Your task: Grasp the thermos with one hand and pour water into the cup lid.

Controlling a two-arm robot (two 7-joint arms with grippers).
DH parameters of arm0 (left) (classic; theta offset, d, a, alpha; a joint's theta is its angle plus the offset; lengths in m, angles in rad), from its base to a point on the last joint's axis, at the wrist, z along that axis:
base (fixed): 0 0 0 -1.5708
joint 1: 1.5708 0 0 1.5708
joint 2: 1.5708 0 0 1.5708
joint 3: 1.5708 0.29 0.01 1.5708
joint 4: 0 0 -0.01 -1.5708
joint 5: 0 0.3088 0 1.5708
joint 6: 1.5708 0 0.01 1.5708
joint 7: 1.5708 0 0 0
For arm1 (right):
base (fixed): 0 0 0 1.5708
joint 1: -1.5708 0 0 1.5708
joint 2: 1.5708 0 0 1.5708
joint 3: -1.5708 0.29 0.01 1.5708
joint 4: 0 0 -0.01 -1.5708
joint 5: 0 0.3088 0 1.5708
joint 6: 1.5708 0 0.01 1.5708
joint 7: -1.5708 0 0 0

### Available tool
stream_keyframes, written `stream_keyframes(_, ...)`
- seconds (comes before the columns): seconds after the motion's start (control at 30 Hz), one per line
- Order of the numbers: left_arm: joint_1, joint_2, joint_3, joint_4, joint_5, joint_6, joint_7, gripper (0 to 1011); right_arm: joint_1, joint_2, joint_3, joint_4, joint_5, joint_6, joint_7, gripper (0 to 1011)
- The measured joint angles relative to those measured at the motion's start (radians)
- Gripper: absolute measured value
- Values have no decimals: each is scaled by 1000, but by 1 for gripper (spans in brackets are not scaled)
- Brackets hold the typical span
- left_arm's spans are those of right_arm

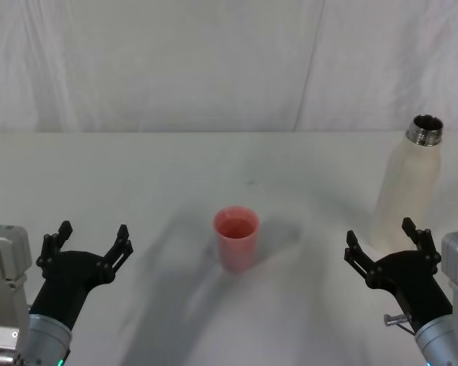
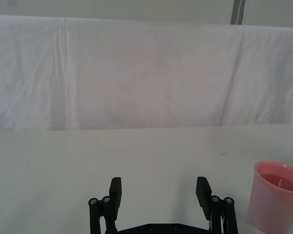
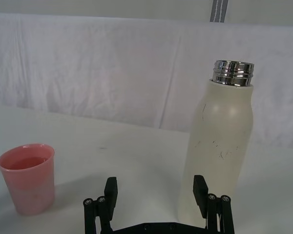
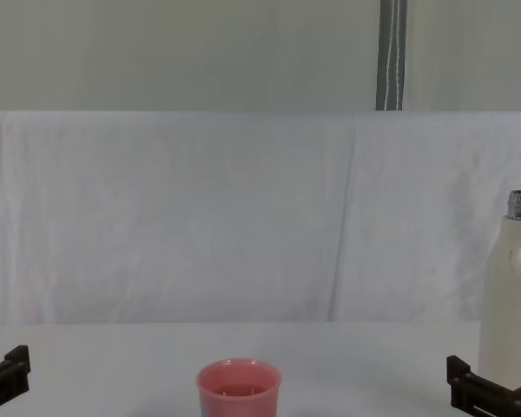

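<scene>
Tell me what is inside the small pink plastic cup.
The small salmon-pink plastic cup holds a shallow pool of pinkish clear liquid, seen through its open top. Its wall hides how deep the liquid goes.

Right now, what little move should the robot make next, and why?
Probably ease the open right gripper forward around the thermos: the bottle stands upright and uncapped just ahead of it, ungrasped. The cup lid waits mid-table; the left gripper hovers idle.
</scene>
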Motion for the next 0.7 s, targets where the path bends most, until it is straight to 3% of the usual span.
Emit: stream_keyframes(0.7, 0, 0, 0, 0, 0, 0, 0, 1001, 0, 0, 0, 0, 0, 0, 0, 1001)
